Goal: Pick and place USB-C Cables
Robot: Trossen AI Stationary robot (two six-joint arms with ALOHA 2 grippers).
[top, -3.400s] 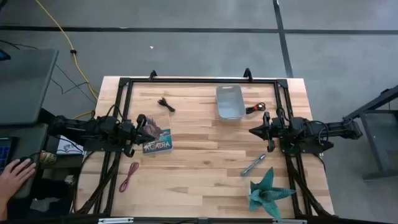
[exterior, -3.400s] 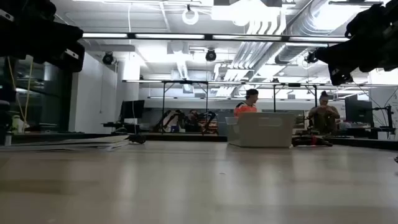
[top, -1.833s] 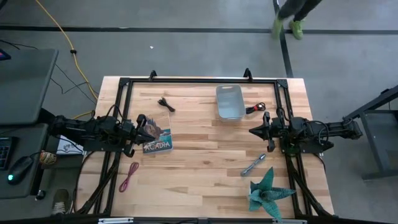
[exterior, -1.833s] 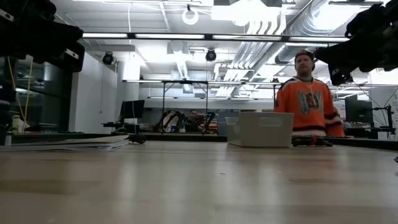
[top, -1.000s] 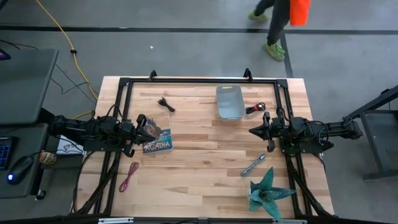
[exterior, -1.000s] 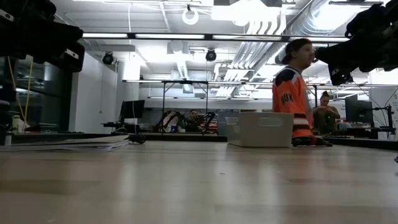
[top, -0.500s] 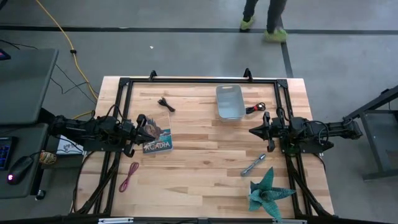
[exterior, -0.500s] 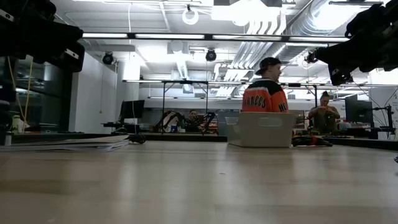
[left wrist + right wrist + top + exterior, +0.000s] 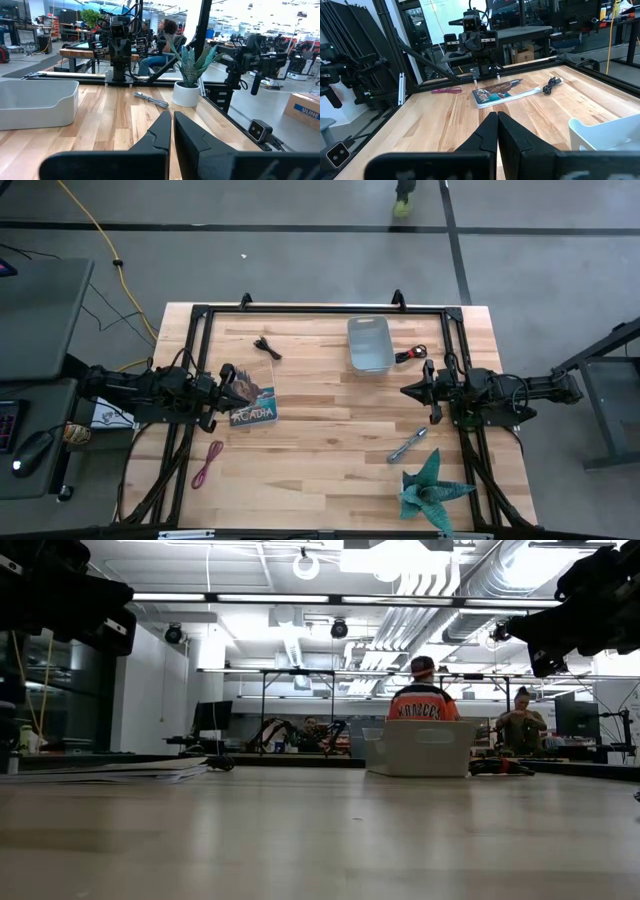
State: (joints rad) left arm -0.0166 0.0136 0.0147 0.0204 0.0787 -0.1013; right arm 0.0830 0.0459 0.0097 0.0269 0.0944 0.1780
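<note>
person [image 9: 421, 700] | walked behind bin [image 9: 418, 747] | now back turned

Bare wood spans the table's [image 9: 320, 420] middle between both arms; the bin [image 9: 369, 344], book [image 9: 252, 395], metal tool [image 9: 407, 445] and potted plant [image 9: 430, 488] (near corner) crowd its edges.

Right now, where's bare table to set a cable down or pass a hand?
Biggest bare patch: mid-table, between the book, the bin and the metal tool. Also bare: the near edge between the maroon-pink cable and the plant. Crowded: the far right corner, where the red-and-black cable lies beside the bin near the right gripper.
</note>
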